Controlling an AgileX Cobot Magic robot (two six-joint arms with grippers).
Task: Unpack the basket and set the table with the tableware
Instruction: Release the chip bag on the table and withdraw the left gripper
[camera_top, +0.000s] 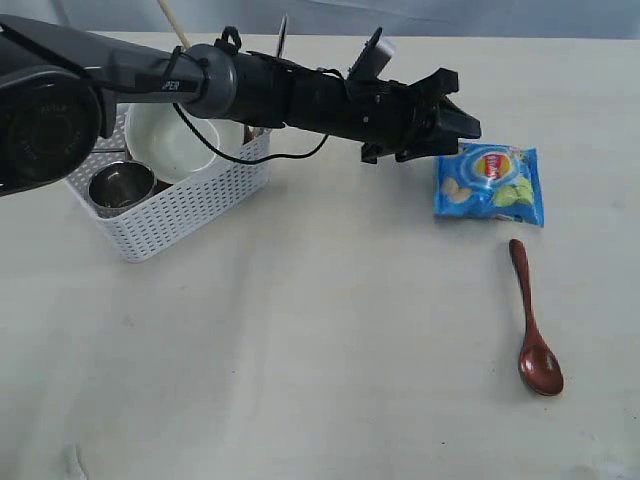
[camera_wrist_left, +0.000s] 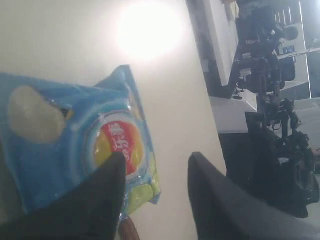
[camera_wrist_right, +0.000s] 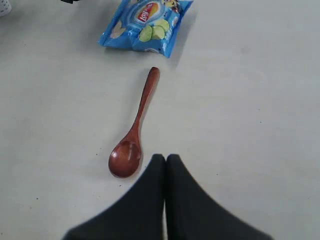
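I am hovering the left gripper (camera_wrist_left: 156, 159), jaws apart and empty, by the chips bag (camera_top: 490, 182), right gripper (camera_wrist_right: 161, 159) resting closed near the spoon (camera_top: 535, 320); bowl (camera_top: 175, 140) and cup (camera_top: 120, 185) in the basket (camera_top: 190, 215) are calling for my next reach.

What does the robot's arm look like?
The left arm is a black tube with a grey part bearing white letters. A thin black cable loops under it. Both the left gripper and right gripper have smooth black fingers.

A robotics lab, by the look of it: a bare cream table (camera_top: 300, 380) under a black robot arm (camera_top: 300, 95), and past its edge dark equipment (camera_wrist_left: 267, 55) on stands (blurred) beside a white desk (camera_wrist_left: 232, 112).
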